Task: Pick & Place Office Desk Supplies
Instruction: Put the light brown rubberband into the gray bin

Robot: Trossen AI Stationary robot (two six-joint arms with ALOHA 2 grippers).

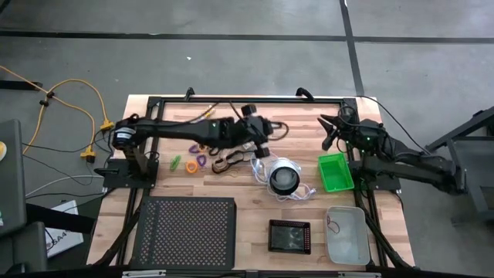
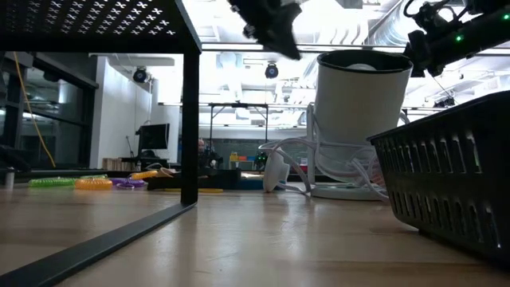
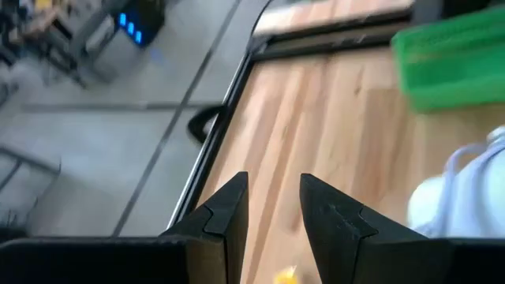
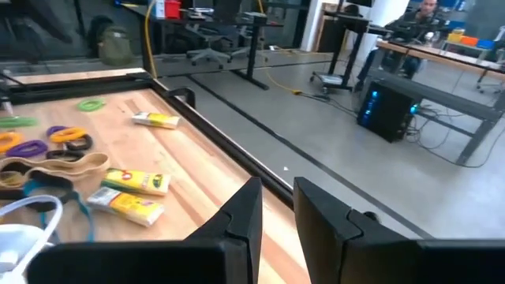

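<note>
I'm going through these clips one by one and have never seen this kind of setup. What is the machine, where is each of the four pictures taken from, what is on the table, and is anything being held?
Two dark robot arms work at a wooden table. One picture looks straight down, one looks level across the tabletop, and two come from cameras on the arms' wrists.

From above, the left gripper reaches over the table's middle, above the loose supplies. The right gripper waits at the far edge near the green tray.

On the table lie coloured loops, yellow-and-white packs, a round white-and-black object with a white cord, a black mesh tray, a small dark tray and a clear tray.

Both wrist views show the fingers slightly apart with nothing between them, so nothing is held.
</note>
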